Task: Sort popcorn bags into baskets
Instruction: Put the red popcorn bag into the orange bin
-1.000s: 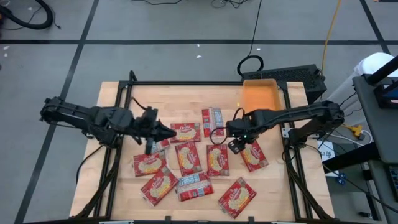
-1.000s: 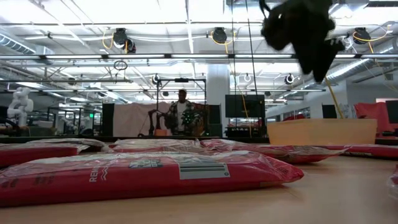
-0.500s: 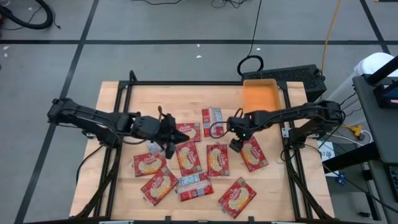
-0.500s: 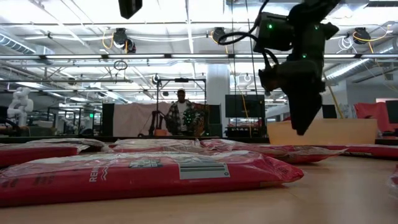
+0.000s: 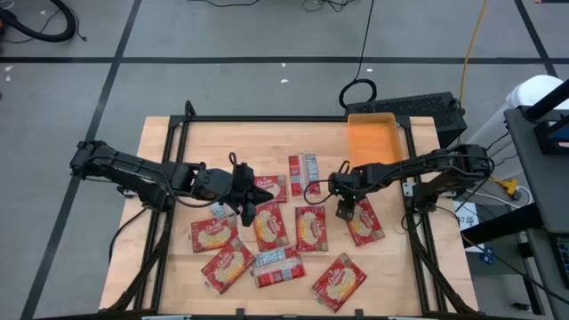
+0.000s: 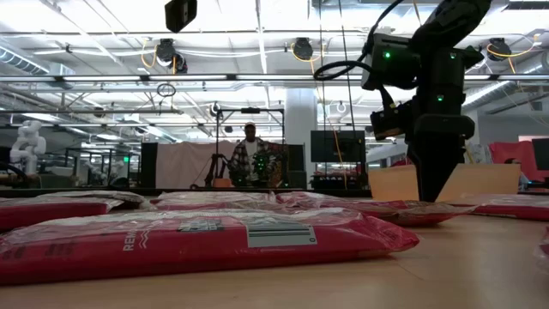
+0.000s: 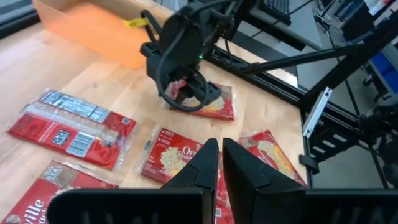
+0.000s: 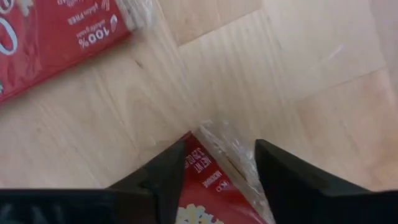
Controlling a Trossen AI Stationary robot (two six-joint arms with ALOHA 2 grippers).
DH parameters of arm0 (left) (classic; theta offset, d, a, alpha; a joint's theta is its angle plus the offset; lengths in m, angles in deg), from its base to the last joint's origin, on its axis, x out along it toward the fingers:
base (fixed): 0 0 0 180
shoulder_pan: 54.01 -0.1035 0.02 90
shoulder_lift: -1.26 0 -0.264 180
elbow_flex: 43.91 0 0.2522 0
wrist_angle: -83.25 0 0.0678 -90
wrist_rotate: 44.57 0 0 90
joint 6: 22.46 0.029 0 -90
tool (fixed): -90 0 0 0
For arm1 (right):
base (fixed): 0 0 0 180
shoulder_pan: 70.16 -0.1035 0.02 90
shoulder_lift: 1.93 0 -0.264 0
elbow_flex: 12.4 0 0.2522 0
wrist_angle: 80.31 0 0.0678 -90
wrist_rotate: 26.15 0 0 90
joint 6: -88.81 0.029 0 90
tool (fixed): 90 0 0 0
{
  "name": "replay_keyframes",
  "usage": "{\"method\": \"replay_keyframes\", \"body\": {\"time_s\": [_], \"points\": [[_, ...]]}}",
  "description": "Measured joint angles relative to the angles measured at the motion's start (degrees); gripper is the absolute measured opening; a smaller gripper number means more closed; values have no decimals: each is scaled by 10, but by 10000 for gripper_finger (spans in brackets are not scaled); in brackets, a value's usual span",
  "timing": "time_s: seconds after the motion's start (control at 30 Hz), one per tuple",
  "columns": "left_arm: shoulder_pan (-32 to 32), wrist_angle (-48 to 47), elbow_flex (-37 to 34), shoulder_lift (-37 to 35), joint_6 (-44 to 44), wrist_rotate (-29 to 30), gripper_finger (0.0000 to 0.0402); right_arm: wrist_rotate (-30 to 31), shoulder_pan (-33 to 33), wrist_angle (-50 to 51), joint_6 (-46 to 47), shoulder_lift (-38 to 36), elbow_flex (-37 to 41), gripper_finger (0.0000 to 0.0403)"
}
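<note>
Several red popcorn bags lie flat on the wooden table [image 5: 160,160], among them one [image 5: 310,228] at the middle and one [image 5: 367,227] at the right. The orange basket [image 5: 372,139] stands at the far right corner. My right gripper [image 5: 345,210] points down over the right bag's far left corner [image 8: 214,163], open, one finger on either side of it. My left gripper [image 5: 250,206] hovers shut above the bags at the middle left [image 7: 219,163]. My right gripper comes from above, pointing down, and its fingers [image 8: 163,177] straddle the corner of the bag with its clear sealed edge. In the low view its tips [image 6: 429,197] reach down to the bag's top. Whether they touch the bag I cannot tell.
Three bags [image 5: 304,169] [image 5: 277,267] lie grey side up. Bare wood shows along the table's far left [image 5: 222,142] and at its near right corner [image 5: 400,276]. A black metal frame [image 5: 182,133] edges the table. A person [image 6: 250,159] stands far back in the room.
My right gripper has come down from above the bags onto the right bag's corner, rolling about its own axis as it sank. My left gripper has gone toward the table's right and down over the middle bags, then slowed. No bag has moved.
</note>
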Motion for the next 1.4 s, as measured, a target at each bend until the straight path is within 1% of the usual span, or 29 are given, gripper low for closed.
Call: {"method": "replay_keyframes", "body": {"time_s": [0.1, 0.23, 0.27, 0.3, 0.47, 0.6, 0.67, 0.77, 0.9, 1.07, 1.13, 1.2, 1.27, 1.33, 1.4], "points": [[-7, -2, 0, 0, 0, 1, 27, -1, 0, -11, -4, -1, 8, 118], [-20, -4, 0, 5, 0, 0, 26, -16, 0, -19, -1, -1, 11, 28], [-22, -5, 0, 5, 0, 1, 26, -23, 0, -20, 3, -1, 11, 14], [-24, -4, 0, 5, 0, 1, 26, -31, 0, -22, 10, -1, 11, 9], [-37, -4, 0, 4, -27, 1, 26, -62, -11, -22, 43, -7, -6, 2], [-46, -16, 0, 4, -33, 1, 27, -60, -19, -32, 64, -19, -22, 0], [-51, -30, 0, 4, -35, 1, 35, -60, -19, -36, 80, -27, -26, 0], [-58, -47, 0, 4, -39, 0, 64, -54, -19, -47, 95, -42, -29, 0], [-70, -53, -1, 13, -53, 1, 127, -34, -19, -66, 113, -70, -31, 0], [-78, -21, -1, 47, -71, 2, 206, -25, -10, -75, 123, -110, -31, 0], [-78, 25, 0, 72, -73, 2, 230, -12, -6, -76, 122, -128, -31, 0], [-77, 47, -1, 97, -73, 2, 248, -12, 2, -79, 120, -139, -31, 0], [-74, 96, -1, 128, -75, 3, 261, -11, 9, -76, 113, -153, -31, 0], [-73, 120, -1, 150, -75, 6, 267, -12, 16, -78, 109, -163, -31, 0], [-72, 164, -1, 176, -76, 6, 267, -10, 23, -79, 104, -176, -31, 0]]}}
